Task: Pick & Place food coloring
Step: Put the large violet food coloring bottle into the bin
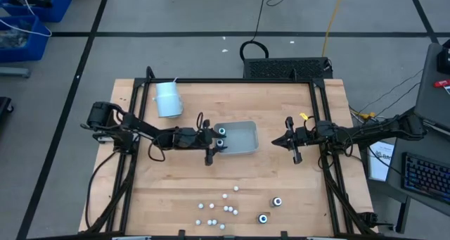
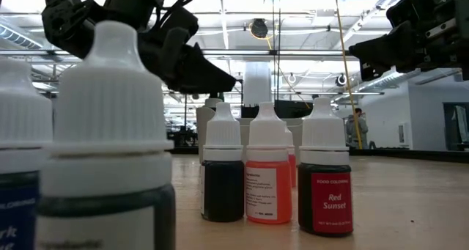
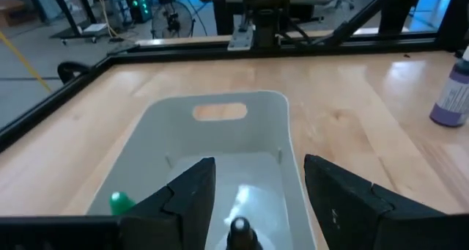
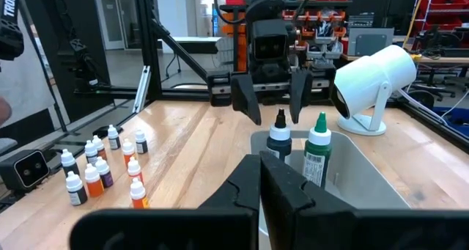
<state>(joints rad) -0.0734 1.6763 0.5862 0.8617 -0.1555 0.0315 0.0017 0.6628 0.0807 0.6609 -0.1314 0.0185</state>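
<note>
Item: left pincer (image 1: 219, 143). Position: over the near-left end of the grey tray (image 1: 246, 147), mid-counter. State: fingers spread apart, grasping nothing; the right wrist view shows them straddling the cap of a black-capped bottle (image 4: 278, 140) standing upright in the tray beside a green-capped bottle (image 4: 318, 156).

Item: right pincer (image 1: 287, 141). Position: just off the tray's right end, hanging above the wooden counter (image 1: 281, 106). State: clenched, empty, waiting.

Item: remaining food coloring bottles (image 1: 218, 210). Position: loose cluster near the counter's front edge, well apart from the tray; two dark bottles (image 1: 271, 210) stand to their right. The low view reads one label as "Red Sunset" (image 2: 325, 182).

Item: white cylindrical cup (image 1: 168, 98). Position: tilted on a small white stand at the rear left.

Handling note, as judged: this looks like the release of a bottle into the tray. Lift the left pincer straight up, keeping the fingers wide until clear of the cap, so neither upright bottle is tipped. Then go to the front cluster, taking an outer bottle first to avoid knocking neighbours.
</note>
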